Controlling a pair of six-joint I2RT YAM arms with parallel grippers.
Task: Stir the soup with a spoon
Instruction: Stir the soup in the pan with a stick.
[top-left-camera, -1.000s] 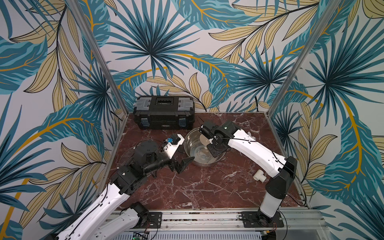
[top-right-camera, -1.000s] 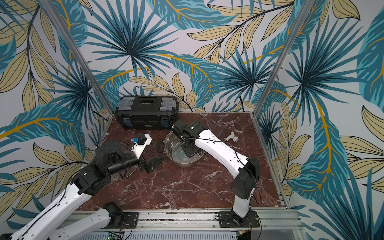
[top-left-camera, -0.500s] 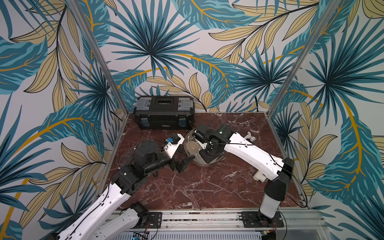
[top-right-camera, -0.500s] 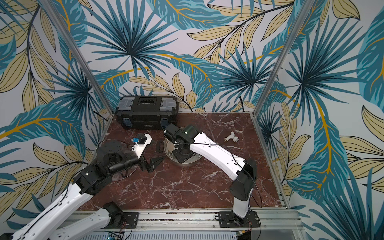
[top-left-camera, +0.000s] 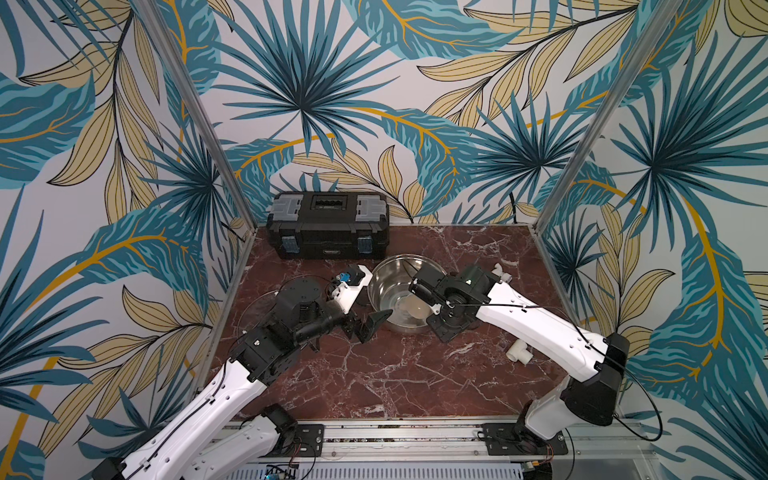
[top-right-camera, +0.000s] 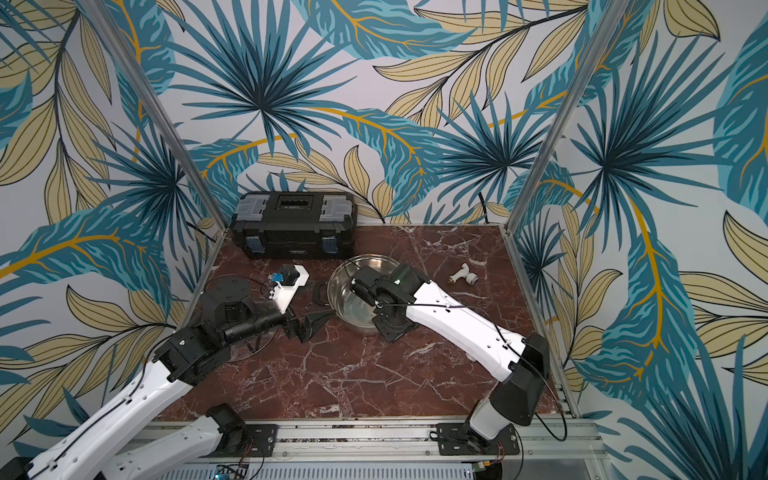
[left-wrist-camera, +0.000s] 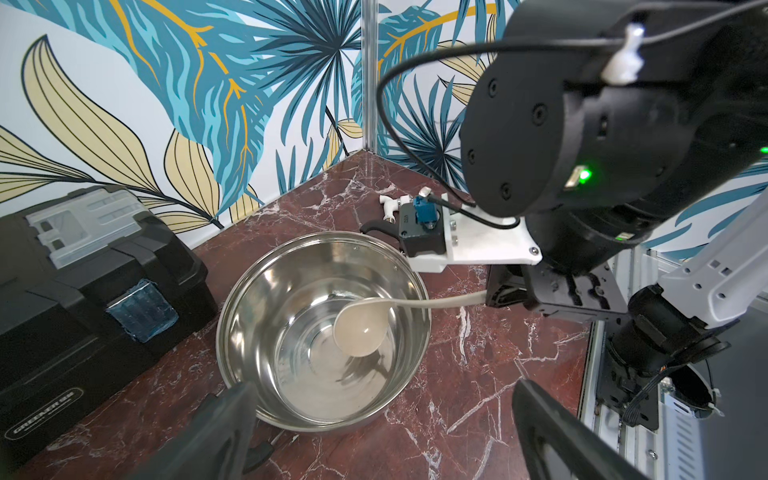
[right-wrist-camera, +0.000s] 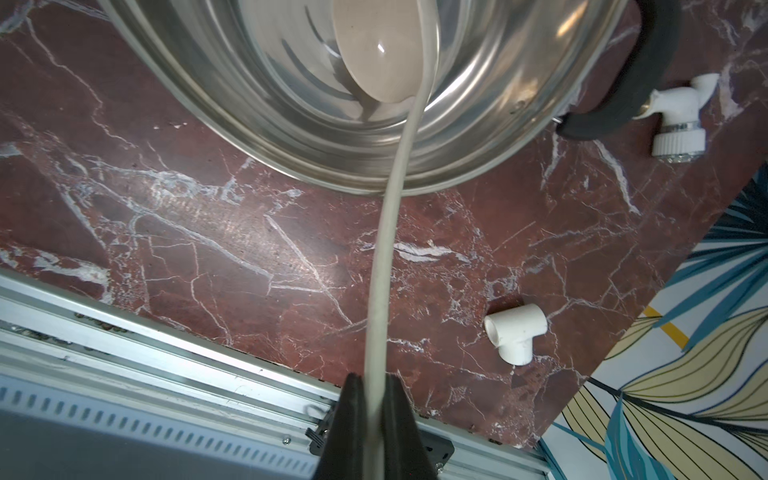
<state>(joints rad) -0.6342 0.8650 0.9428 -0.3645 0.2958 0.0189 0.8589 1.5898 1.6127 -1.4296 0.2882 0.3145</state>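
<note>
At the pot's front edge, your right gripper (right-wrist-camera: 373, 386) is clamped on the far end of the ladle (left-wrist-camera: 360, 332), whose cream bowl sits low inside the stainless-steel pot (left-wrist-camera: 266, 299), close to the bottom. No liquid shows; the interior is bare and shiny. Your left gripper (left-wrist-camera: 384, 386) hangs with its jaws wide apart just beside the pot's other side, holding nothing.

To stir well from this position, I judge you want slow, even circles with the bowl just off the steel. You hold a slim handle at its very tip, and it already curves in the right wrist view, so a hard push against the wall could bend it or twist it in the jaws. The pot stands loose, so a scrape along the wall may shove it. Your free claw is well placed to steady the rim if that happens.

Underneath is a glossy red-brown marble-patterned table top (top-left-camera: 395, 374), likely slick. A black toolbox (top-left-camera: 328, 226) sits at the back, a white tee fitting (right-wrist-camera: 515, 332) lies apart near the front, and a white tap-like fitting (right-wrist-camera: 677, 120) lies near the pot's black side handle (right-wrist-camera: 648, 83). Palm-leaf wallpaper (top-left-camera: 311, 104) closes the booth on three sides.
</note>
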